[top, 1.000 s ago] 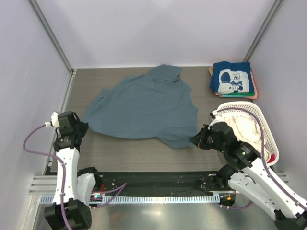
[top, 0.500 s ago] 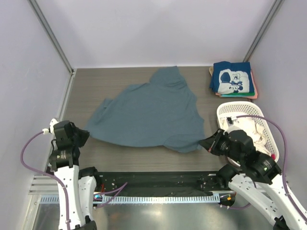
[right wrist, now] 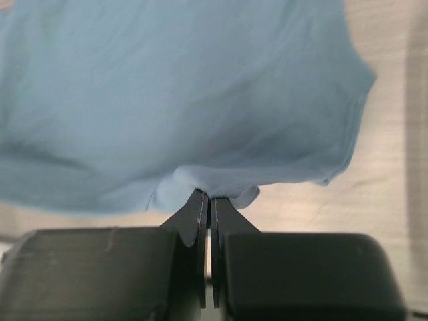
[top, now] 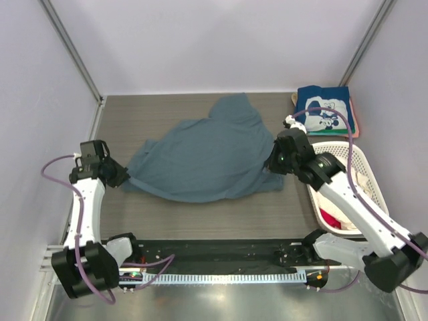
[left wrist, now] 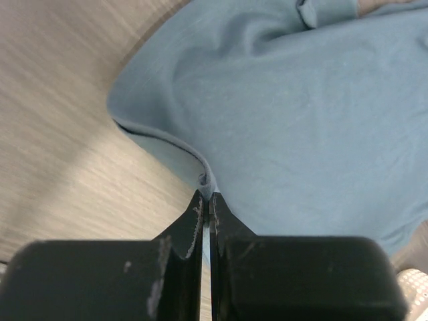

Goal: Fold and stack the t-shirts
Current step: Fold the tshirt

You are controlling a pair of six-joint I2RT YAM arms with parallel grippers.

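A slate-blue t-shirt (top: 207, 157) lies spread and rumpled in the middle of the table. My left gripper (top: 120, 178) is shut on its near-left edge; in the left wrist view the cloth (left wrist: 281, 100) bunches at the shut tips (left wrist: 206, 195). My right gripper (top: 271, 164) is shut on its near-right edge; in the right wrist view the cloth (right wrist: 200, 100) hangs over the shut tips (right wrist: 208, 196). A folded navy t-shirt with white cartoon print (top: 324, 109) tops a stack at the far right, over green and pink folded ones.
A white lattice basket (top: 370, 190) stands at the right, with cream cloth (top: 348, 175) and a red one (top: 331, 219) inside. My right arm reaches over its left rim. Pale walls enclose the table on three sides.
My right gripper has lifted away from the near edge and moved towards the far side, carrying the shirt's near hem with it. The shirt has bunched narrower front to back.
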